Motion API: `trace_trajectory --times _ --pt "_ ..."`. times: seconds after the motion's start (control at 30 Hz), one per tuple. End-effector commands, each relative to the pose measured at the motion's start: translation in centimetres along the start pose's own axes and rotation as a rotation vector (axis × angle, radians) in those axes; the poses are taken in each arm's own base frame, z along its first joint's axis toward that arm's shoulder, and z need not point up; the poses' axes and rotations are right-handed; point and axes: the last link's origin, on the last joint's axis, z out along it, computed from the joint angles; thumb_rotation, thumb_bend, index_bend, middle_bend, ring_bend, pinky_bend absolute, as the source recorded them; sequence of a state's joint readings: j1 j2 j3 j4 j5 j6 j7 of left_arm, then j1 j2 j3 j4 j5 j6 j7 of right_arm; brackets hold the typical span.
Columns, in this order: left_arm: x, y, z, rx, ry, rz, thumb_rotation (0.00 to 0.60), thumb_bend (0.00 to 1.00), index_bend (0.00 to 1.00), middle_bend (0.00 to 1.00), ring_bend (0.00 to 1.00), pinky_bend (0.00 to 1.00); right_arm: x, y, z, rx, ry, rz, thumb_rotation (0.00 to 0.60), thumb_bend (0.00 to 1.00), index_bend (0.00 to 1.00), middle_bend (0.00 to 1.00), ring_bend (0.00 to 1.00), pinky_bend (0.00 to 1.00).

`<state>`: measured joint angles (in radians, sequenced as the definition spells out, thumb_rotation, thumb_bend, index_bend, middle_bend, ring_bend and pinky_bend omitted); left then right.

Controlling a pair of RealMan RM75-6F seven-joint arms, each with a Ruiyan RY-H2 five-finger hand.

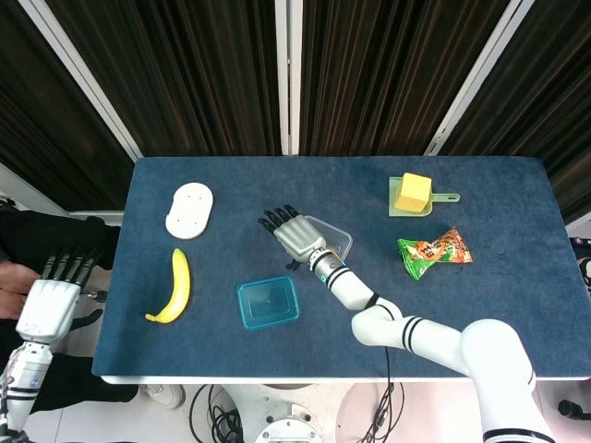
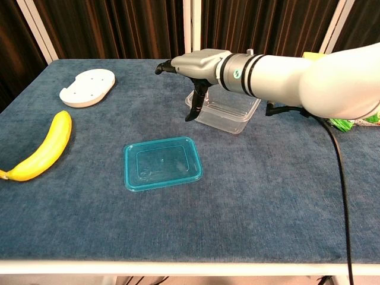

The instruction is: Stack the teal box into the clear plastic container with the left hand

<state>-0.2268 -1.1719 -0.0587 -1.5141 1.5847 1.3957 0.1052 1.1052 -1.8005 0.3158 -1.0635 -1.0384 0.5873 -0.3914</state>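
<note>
My right hand (image 1: 294, 234), fingers spread and holding nothing, hovers over the tilted clear plastic container (image 2: 228, 111). The teal box (image 1: 268, 303) lies just below it. My left hand (image 1: 53, 307) (fingers spread) hangs off-table, far left.

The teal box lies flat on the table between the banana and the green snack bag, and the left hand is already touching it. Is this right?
One point is wrong: the left hand is not touching the teal box. The head view shows it off the table's left edge, far from the box. The box does lie flat between the banana and the green snack bag.
</note>
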Motion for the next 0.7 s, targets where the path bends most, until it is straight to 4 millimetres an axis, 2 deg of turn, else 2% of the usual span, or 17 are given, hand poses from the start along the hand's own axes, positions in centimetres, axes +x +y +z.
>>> trace_trajectory --times 0.03,0.23,0.37,0.57,0.7 --pt "0.9 2.9 2.4 -0.127 -0.02 -0.022 0.6 0.07 0.07 0.07 0.0 0.03 1.2 3.6 -7.2 0.006 0.081 0.011 0.6 0.04 0.0 0.0 0.0 0.0" --pt "1.7 9.7 5.8 -0.312 -0.08 -0.09 0.6 0.06 0.11 0.07 0.0 0.04 2.6 9.2 -16.4 -0.138 0.223 0.005 0.6 0.04 0.0 0.0 0.0 0.0" --pt "0.5 14.6 7.5 -0.432 -0.118 -0.09 0.6 0.06 0.11 0.07 0.0 0.04 2.6 12.3 -22.2 -0.243 0.291 0.022 0.6 0.04 0.0 0.0 0.0 0.0" --pt "-2.8 19.7 9.1 -0.516 -0.198 -0.037 0.6 0.06 0.1 0.07 0.0 0.04 1.9 15.0 -28.2 -0.349 0.338 0.05 0.6 0.04 0.0 0.0 0.0 0.0" --pt "-4.7 21.9 10.2 -0.536 -0.21 0.006 0.6 0.06 0.09 0.07 0.0 0.04 0.9 15.9 -30.8 -0.397 0.349 0.069 0.6 0.04 0.0 0.0 0.0 0.0"
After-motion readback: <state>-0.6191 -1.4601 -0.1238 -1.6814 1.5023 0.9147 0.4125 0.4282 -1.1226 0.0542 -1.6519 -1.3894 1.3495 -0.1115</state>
